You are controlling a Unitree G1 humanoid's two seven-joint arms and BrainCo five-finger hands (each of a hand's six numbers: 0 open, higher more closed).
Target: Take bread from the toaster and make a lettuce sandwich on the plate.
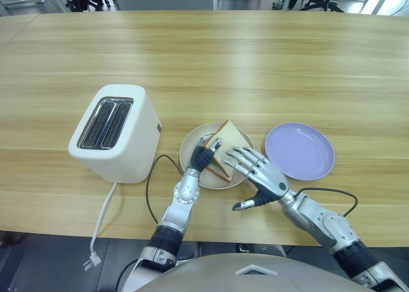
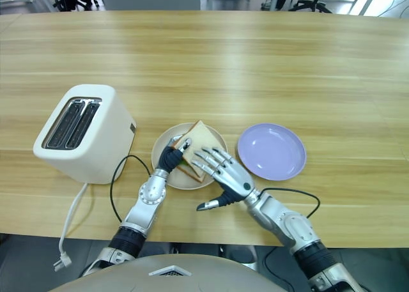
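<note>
The bread (image 1: 231, 140) lies stacked on the beige plate (image 1: 190, 144), near the bench's (image 1: 255, 68) front edge. Its top slice is pale with a brown crust, and one corner points away from the robot. A darker layer shows along the stack's lower edge; what it is cannot be told.

The left robot hand (image 1: 204, 156) rests over the plate's near-left part, touching the bread's left edge. It grips the slice.

The right robot hand (image 1: 263, 172) is released, palm down, just right of the plate. Its fingers (image 1: 241, 156) are spread and straight, with their tips over the bread's right side. It grasps nothing.

A purple plate (image 1: 300, 151) sits just right of the beige one, the 2 plates close but apart.

The white toaster (image 1: 121, 138) stands to the left of the beige plate, its 2 slots dark. A black cable (image 1: 148, 191) curves from the left robot hand's wrist back along its arm. A white cord (image 1: 105, 212) runs off the bench's front edge and ends in a plug (image 1: 91, 261).
</note>
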